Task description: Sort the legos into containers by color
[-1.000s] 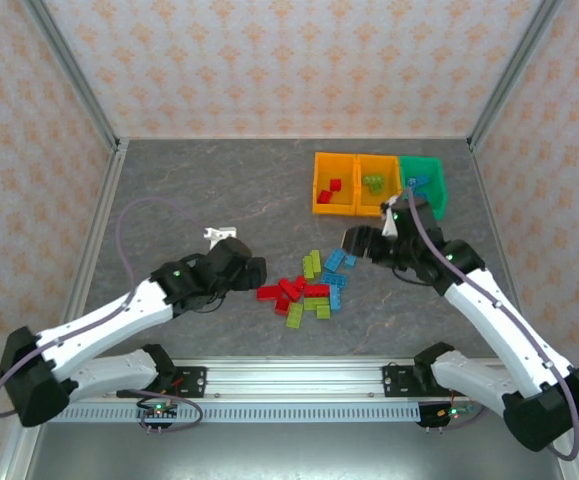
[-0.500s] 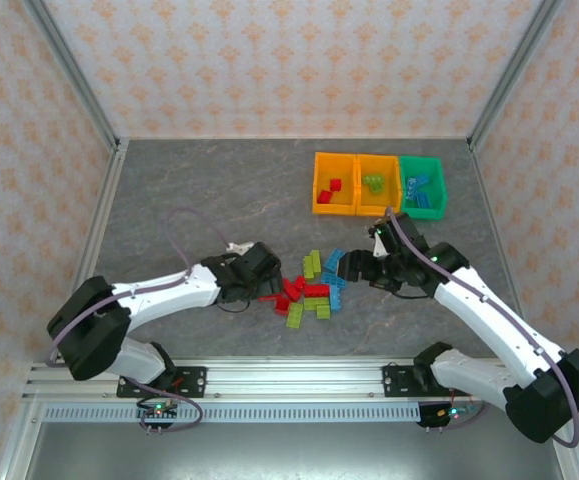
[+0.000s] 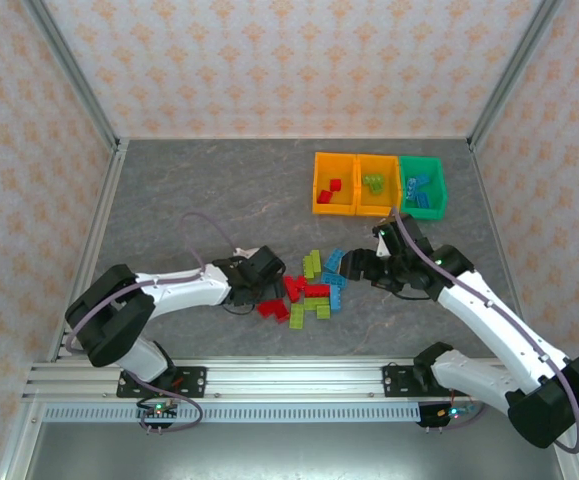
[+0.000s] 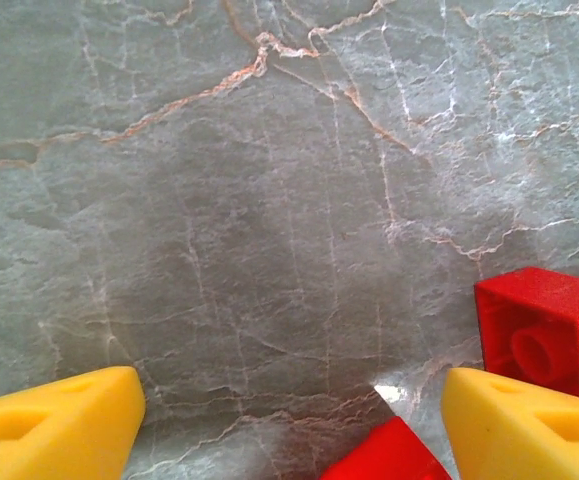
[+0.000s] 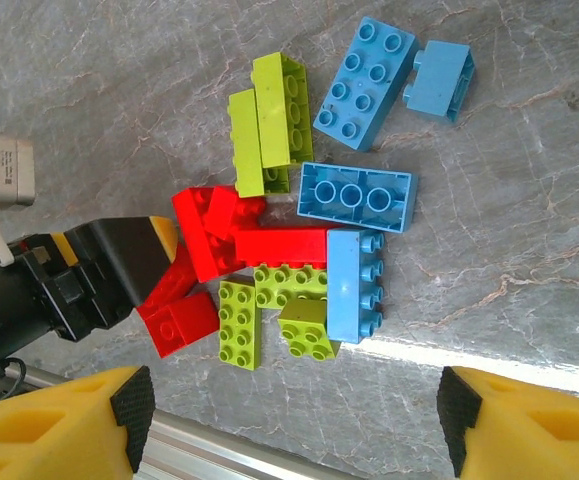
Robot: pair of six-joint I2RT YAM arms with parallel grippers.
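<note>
At one o'clock: two orange containers (image 3: 357, 157), one green container (image 3: 441, 190). My left hand (image 4: 287, 420) gapes wide beside a red lego (image 4: 544, 325); my right hand (image 5: 294, 410), wide too, overlooks four blue legos (image 5: 354, 195).

The left arm (image 3: 169, 292) lies low and reaches toward 3 o'clock, the left tool (image 3: 269, 288) pointing down with jaws apart. The right arm (image 3: 489, 310) stretches toward 10 o'clock, and the right tool (image 3: 355, 268) hovers with jaws spread wide.

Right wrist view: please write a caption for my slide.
Open right hand over red, lime green and blue studded plastic bricks; left hand at the red ones.
</note>
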